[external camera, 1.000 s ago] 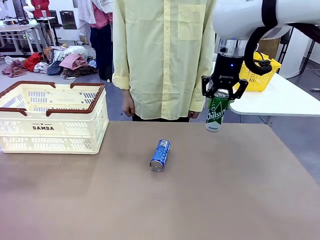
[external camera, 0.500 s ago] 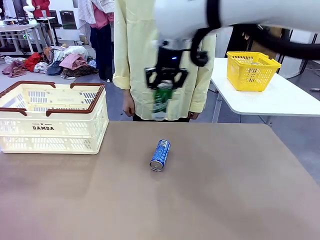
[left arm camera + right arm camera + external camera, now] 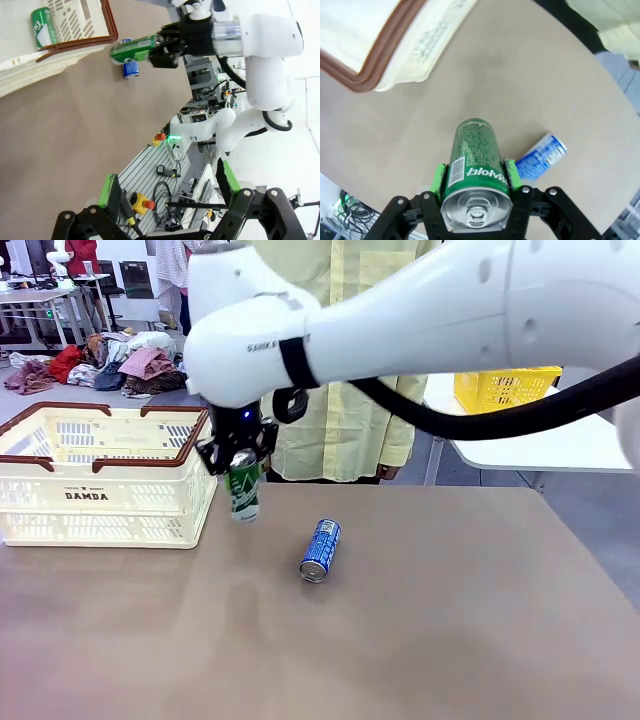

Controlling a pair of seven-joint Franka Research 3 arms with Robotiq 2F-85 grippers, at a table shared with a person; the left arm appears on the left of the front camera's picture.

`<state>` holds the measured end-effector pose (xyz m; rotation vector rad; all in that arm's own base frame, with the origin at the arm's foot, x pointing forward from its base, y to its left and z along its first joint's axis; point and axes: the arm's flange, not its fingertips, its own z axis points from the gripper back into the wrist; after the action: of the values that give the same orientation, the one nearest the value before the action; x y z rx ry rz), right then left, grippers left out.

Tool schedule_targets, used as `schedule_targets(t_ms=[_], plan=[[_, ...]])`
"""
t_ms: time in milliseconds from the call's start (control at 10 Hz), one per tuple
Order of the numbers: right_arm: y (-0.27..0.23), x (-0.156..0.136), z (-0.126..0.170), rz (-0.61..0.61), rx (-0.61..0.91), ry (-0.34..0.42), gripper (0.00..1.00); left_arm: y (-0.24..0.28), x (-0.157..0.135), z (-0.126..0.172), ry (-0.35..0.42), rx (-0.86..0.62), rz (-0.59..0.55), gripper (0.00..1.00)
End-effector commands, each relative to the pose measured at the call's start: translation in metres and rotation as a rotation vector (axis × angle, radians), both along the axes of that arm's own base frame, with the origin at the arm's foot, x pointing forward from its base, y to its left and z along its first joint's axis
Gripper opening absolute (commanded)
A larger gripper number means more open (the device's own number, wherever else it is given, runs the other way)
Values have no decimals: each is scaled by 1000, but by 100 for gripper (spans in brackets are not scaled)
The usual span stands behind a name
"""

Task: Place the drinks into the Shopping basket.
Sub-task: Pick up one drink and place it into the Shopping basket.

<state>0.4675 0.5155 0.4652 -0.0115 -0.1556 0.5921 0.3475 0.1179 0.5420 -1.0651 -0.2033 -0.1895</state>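
The green can (image 3: 243, 492) hangs from the right tool (image 3: 239, 456), clamped at its upper end, in the air just beside the right end of the DAMDA shopping basket (image 3: 120, 512) and not yet over the rim. The blue can (image 3: 320, 550) lies on its side on the tabletop (image 3: 450, 620), untouched. Another green can (image 3: 42, 27) seems to lie inside the basket. The left tool (image 3: 166, 177) stands wide apart, empty. I judge one drop near, with the blue can left to do.

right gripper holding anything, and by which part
The right gripper holds the green can by its top end, clamped on opposite sides just below the silver lid.
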Motion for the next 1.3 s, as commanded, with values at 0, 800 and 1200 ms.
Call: schedule_targets(t_ms=[0,800,1200], plan=[[-1,13,-12,91,61,58,0,1,-2,-1,-10,-1,-10,100],[-7,9,-76,93,-4,128,0,1,-2,-1,-10,-1,-10,100],[-10,10,-74,105,8,139,100,1,-2,-1,-10,-1,-10,100]])
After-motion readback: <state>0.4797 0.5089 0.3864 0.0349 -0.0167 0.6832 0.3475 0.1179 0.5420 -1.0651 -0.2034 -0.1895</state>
